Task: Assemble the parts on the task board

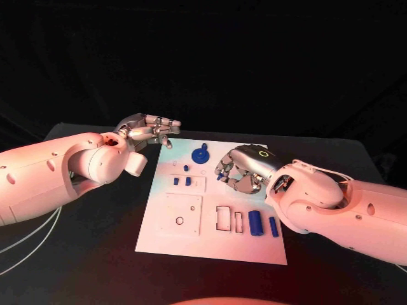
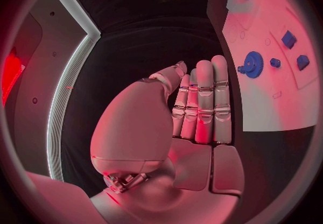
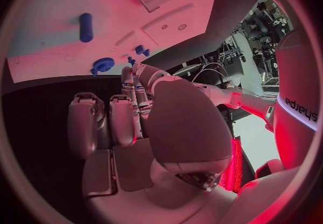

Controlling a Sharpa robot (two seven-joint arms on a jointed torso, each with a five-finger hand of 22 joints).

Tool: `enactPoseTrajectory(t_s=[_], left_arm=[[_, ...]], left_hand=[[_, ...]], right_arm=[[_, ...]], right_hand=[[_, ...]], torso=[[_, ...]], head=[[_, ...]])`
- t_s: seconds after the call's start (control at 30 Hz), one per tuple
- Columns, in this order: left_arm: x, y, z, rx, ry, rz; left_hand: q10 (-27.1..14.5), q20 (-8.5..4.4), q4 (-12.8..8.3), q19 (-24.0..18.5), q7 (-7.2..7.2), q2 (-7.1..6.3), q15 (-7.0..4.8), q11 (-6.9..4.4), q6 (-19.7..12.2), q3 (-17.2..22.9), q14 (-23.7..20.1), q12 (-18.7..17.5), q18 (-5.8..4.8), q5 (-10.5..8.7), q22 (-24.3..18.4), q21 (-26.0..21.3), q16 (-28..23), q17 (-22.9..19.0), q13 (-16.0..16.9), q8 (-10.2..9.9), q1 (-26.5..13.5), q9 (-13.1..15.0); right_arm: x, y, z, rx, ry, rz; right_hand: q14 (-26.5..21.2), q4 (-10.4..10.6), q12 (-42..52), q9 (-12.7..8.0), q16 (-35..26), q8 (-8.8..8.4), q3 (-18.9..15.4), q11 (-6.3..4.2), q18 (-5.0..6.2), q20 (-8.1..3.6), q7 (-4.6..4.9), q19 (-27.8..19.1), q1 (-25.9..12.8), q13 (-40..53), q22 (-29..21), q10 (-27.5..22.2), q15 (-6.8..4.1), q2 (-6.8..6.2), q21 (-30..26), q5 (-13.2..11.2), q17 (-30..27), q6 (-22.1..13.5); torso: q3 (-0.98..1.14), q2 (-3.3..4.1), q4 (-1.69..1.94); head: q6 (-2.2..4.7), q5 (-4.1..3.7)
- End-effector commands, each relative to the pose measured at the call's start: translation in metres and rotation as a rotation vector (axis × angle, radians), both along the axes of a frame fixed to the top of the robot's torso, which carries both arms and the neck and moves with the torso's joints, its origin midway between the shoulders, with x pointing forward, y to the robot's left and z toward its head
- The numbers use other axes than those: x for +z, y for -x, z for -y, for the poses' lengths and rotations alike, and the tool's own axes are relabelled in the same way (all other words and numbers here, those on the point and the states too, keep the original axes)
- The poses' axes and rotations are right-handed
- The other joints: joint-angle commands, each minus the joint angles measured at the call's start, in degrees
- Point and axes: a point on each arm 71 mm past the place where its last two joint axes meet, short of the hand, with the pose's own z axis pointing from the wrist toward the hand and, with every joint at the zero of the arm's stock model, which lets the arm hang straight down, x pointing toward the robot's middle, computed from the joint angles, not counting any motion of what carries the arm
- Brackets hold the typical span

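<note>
- The black table [image 1: 84, 254] is seen bare on the left side of the white rectangular task board [image 1: 172, 238], and dark surface is left open there up to the table's near edge.
- The silver left hand [image 1: 149, 131] is held just beyond the far left corner of the board, above the black surface. Its fingers [image 2: 204, 100] are stretched out straight and side by side in the left wrist view, and nothing is held in it.
- The blue round gear part [image 1: 201, 155] lies near the far edge of the board, between the two hands.
- Two small blue block parts [image 1: 182, 182] stand in the middle field of the board.
- The silver right hand [image 1: 243, 170] is placed over the right edge of the board, near the gear. Its fingers are curled inward and a small blue part is held in them.
- Two blue cylinder-shaped parts [image 1: 255, 223] lie near the right edge, just beside the white right arm [image 1: 350, 210].
</note>
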Motion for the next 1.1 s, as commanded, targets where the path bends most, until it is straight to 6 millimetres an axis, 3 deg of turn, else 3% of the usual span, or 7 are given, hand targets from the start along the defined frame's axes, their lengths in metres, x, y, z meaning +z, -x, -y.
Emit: enactPoseTrajectory(t_s=[0.03, 0.1, 0.27, 0.47, 0.63, 0.8, 1.1], left_arm=[[0.001, 0.0, 0.005, -0.027, 0.013, -0.003], [0.001, 0.0, 0.007, -0.03, 0.015, -0.001], [0.001, 0.001, 0.011, -0.039, 0.02, 0.004], [0.002, 0.002, 0.016, -0.052, 0.025, 0.006], [0.002, 0.002, 0.018, -0.059, 0.028, 0.006], [0.002, 0.003, 0.019, -0.061, 0.028, 0.004], [0.002, 0.003, 0.022, -0.07, 0.03, 0.0]], left_hand=[[-0.6, 0.03, -0.22, 0.19, 0.1, 0.35, 0.07, 0.0, -0.48, -0.25, -0.28, 0.01, 0.73, 0.06, -0.14, -0.43, -0.29, -0.14, -0.06, -0.23, 0.12, -0.12], [-0.6, 0.03, -0.22, 0.19, 0.1, 0.35, 0.07, 0.0, -0.48, -0.25, -0.28, 0.01, 0.73, 0.06, -0.14, -0.43, -0.29, -0.14, -0.06, -0.23, 0.12, -0.12], [-0.79, 0.25, 0.31, 0.19, 0.16, 0.24, 0.26, 0.11, -0.59, -1.13, -0.31, 0.16, 0.71, -0.02, -0.5, -0.95, -0.41, -0.37, -0.01, -0.25, -0.95, -0.2], [-0.87, 0.29, 0.28, 0.2, 0.16, 0.2, 0.27, 0.11, -0.65, -1.35, -0.37, 0.22, 0.72, -0.01, -0.64, -1.14, -0.47, -0.46, 0.01, -0.26, -0.98, -0.22], [-0.91, 0.32, 0.33, 0.2, 0.16, 0.19, 0.29, 0.14, -0.66, -1.49, -0.39, 0.24, 0.72, -0.02, -0.7, -1.24, -0.49, -0.49, 0.02, -0.26, -1.09, -0.24], [-1.15, 0.36, 0.31, 0.26, 0.3, 0.19, 0.34, 0.22, -1.03, -1.75, -0.44, 0.25, 0.74, 0.01, -0.87, -1.47, -0.55, -0.6, 0.01, -0.43, -1.09, -0.34], [-1.44, 0.42, 0.27, 0.34, 0.49, 0.27, 0.42, 0.36, -1.36, -1.93, -0.48, 0.25, 0.73, 0.03, -1.03, -1.69, -0.59, -0.71, 0.01, -0.58, -1.03, -0.44]], right_arm=[[-0.002, 0.005, -0.011, 0.041, -0.006, -0.009], [-0.004, 0.007, -0.018, 0.058, -0.006, -0.021], [-0.016, 0.011, -0.035, 0.096, -0.002, -0.058], [-0.031, 0.017, -0.048, 0.12, 0.002, -0.094], [-0.038, 0.019, -0.051, 0.129, 0.012, -0.116], [-0.044, 0.02, -0.053, 0.135, 0.028, -0.134], [-0.051, 0.02, -0.057, 0.13, 0.049, -0.145]], right_hand=[[2.52, -0.43, -0.26, 0.08, 0.1, 0.33, 0.04, -0.05, -0.82, -0.07, -0.05, 0.64, -0.69, -0.07, 9.15, 0.22, -0.35, 0.2, 0.21, 0.11, -0.01, 0.31], [2.52, -0.45, -0.29, 0.09, 0.08, 0.32, 0.06, -0.05, -0.82, -0.07, -0.04, 0.64, -0.71, -0.07, 9.15, 0.23, -0.35, 0.22, 0.21, 0.15, -0.05, 0.31], [2.51, -0.67, -0.45, 0.13, 0.04, 0.24, 0.15, -0.02, -0.79, -0.08, 0.0, 0.57, -0.75, -0.1, 9.11, 0.25, -0.34, 0.29, 0.08, 0.44, -0.12, 0.21], [2.51, -0.73, -0.52, 0.15, 0.03, 0.21, 0.15, 0.0, -0.78, -0.08, 0.03, 0.54, -0.81, -0.12, 9.09, 0.23, -0.33, 0.29, 0.03, 0.51, -0.15, 0.17], [2.5, -0.78, -0.6, 0.17, 0.01, 0.17, 0.14, 0.03, -0.77, -0.08, 0.06, 0.52, -0.91, -0.13, 9.08, 0.23, -0.31, 0.29, -0.01, 0.58, -0.2, 0.12], [2.49, -0.79, -0.71, 0.2, -0.04, 0.13, 0.07, 0.08, -0.76, -0.07, 0.09, 0.48, -1.16, -0.14, 9.05, 0.22, -0.28, 0.3, -0.09, 0.56, -0.28, 0.08], [2.48, -0.79, -0.74, 0.21, -0.05, 0.12, 0.05, 0.08, -0.74, -0.06, 0.1, 0.43, -1.23, -0.15, 9.02, 0.22, -0.27, 0.32, -0.17, 0.55, -0.29, 0.07]], torso=[[-0.01, 0.0, 0.22], [0.0, 0.01, 0.28], [-0.12, 0.13, 0.09], [-0.02, 0.1, 0.13], [-0.05, 0.05, 0.0], [-0.06, 0.06, -0.02], [-0.03, 0.04, 0.04]], head=[[-0.27, 1.46], [-0.4, 1.68], [-0.96, 3.54], [-1.66, 4.5], [-2.25, 5.25], [-2.45, 5.72], [-2.68, 5.91]])
